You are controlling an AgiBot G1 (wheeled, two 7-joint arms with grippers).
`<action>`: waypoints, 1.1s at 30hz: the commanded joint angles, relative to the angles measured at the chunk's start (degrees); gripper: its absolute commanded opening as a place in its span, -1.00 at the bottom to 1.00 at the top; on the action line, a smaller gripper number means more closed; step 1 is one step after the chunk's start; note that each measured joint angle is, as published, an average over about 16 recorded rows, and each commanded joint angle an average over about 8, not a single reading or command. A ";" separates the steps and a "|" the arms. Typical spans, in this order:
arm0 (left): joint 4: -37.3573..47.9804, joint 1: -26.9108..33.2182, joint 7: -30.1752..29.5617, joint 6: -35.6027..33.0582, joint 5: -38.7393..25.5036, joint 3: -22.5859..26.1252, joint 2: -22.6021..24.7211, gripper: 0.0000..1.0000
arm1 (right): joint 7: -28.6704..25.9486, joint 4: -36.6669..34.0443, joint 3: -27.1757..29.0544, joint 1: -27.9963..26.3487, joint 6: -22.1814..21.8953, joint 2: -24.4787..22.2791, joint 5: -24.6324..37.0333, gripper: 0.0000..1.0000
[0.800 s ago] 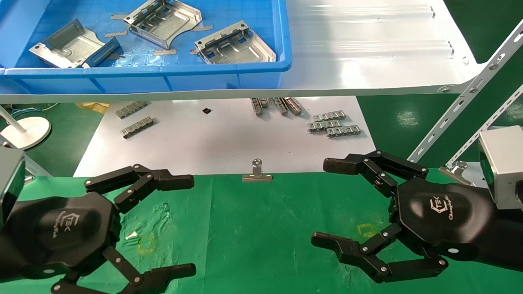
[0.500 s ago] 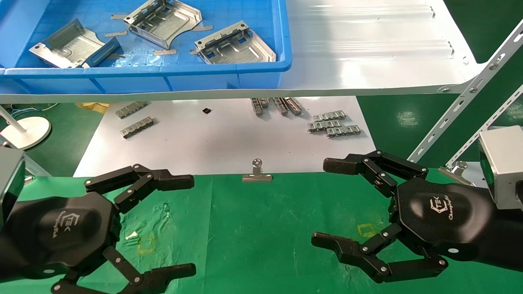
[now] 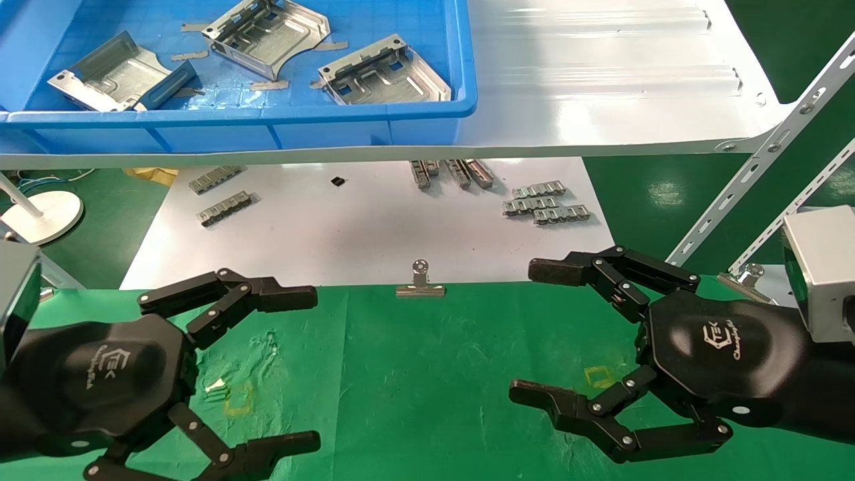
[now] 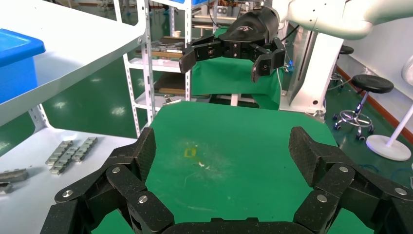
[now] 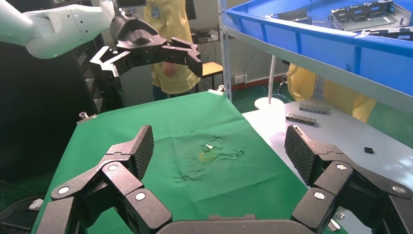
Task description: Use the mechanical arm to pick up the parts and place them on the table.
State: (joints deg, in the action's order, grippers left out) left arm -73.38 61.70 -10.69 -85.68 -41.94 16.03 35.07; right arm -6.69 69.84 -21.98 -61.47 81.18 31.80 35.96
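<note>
Three silver-grey stamped parts lie in a blue bin (image 3: 267, 127) on the white shelf: one at the left (image 3: 110, 73), one in the middle (image 3: 267, 33), one at the right (image 3: 384, 73). My left gripper (image 3: 310, 367) hovers open and empty over the green table (image 3: 414, 374) at the near left. My right gripper (image 3: 531, 331) hovers open and empty over the table at the near right. Both are in front of the bin, at about its height. The left wrist view shows its own open gripper (image 4: 221, 146) over bare cloth; the right wrist view shows its open gripper (image 5: 219, 141).
A glossy white shelf (image 3: 601, 80) overhangs a white board (image 3: 347, 227) with small grey link strips (image 3: 544, 204). A silver binder clip (image 3: 419, 284) sits on the cloth's far edge. Slanted metal shelf struts (image 3: 755, 160) stand at the right. Small yellow squares (image 3: 237, 397) mark the cloth.
</note>
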 commanded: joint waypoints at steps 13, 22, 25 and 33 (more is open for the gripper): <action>0.00 0.00 0.00 0.00 0.00 0.00 0.00 1.00 | 0.00 0.00 0.00 0.00 0.00 0.00 0.00 -1.00; 0.00 0.00 0.00 0.00 0.00 0.00 0.00 1.00 | 0.00 0.00 0.00 0.00 0.00 0.00 0.00 -1.00; 0.00 0.00 0.00 0.00 0.00 0.00 0.00 1.00 | 0.00 0.00 0.00 0.00 0.00 0.00 0.00 -1.00; 0.00 0.00 0.00 0.00 0.00 0.00 0.00 1.00 | 0.00 0.00 0.00 0.00 0.00 0.00 0.00 -1.00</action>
State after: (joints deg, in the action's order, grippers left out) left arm -73.38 61.70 -10.69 -85.68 -41.93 16.03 35.07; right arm -6.69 69.84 -21.98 -61.47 81.18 31.80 35.96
